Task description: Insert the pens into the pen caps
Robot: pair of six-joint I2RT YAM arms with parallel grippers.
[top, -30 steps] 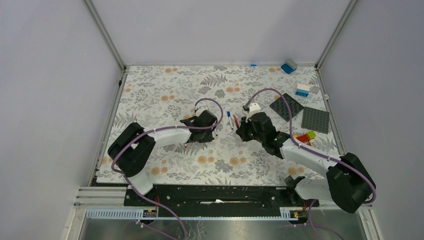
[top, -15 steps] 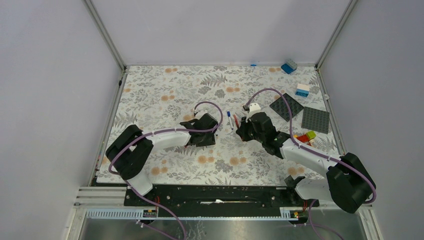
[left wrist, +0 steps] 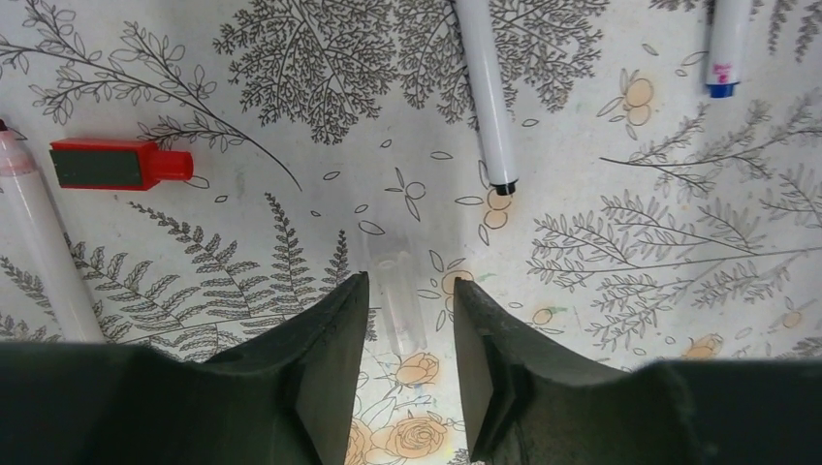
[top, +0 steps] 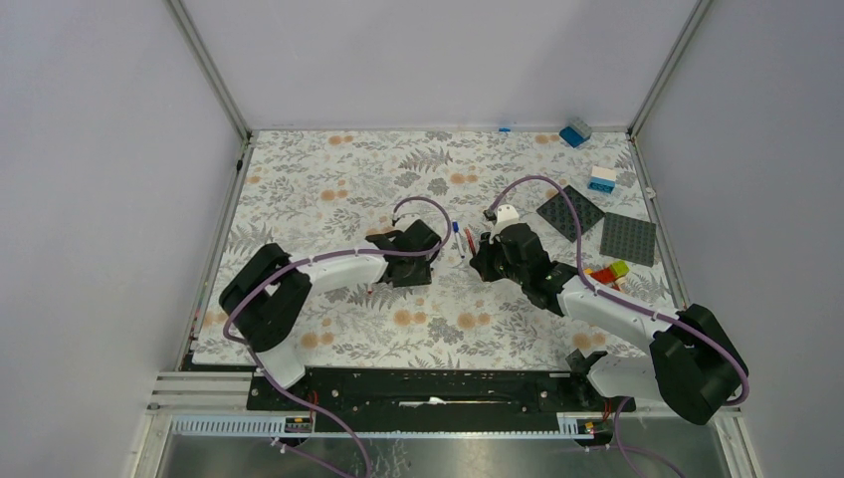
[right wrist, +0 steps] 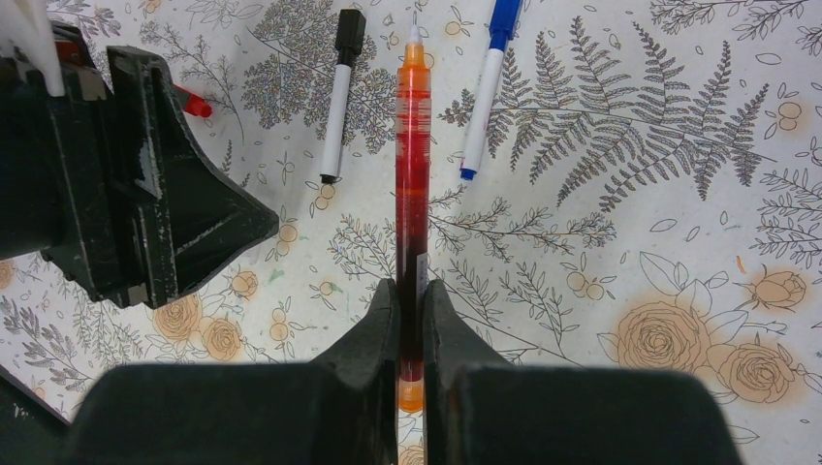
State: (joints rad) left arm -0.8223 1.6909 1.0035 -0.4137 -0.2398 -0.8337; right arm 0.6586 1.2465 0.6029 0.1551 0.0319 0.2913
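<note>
In the left wrist view my left gripper point(left wrist: 407, 288) is open just above the mat, and a clear short tube cap point(left wrist: 400, 308) lies between its fingers. A red cap point(left wrist: 118, 164) lies to the left, next to a white pen point(left wrist: 34, 242). A white pen with a black tip point(left wrist: 488, 97) and one with a blue end point(left wrist: 728, 46) lie farther off. My right gripper point(right wrist: 412, 288) is shut on a red pen point(right wrist: 412, 165) that points forward. A black-capped white pen point(right wrist: 336, 102) and a blue pen point(right wrist: 483, 97) lie beyond. The grippers point(top: 413, 259) point(top: 483, 254) face each other.
Two dark grey baseplates point(top: 570, 212) point(top: 628, 239) lie at the right, with coloured toy bricks point(top: 607, 271) near them. Blue bricks point(top: 575, 131) point(top: 601, 179) sit at the far right corner. The left gripper body point(right wrist: 145, 165) is close on the right wrist view's left.
My left gripper has shifted slightly, first back and then right toward the pens. The right gripper has stayed put with the red pen in it.
</note>
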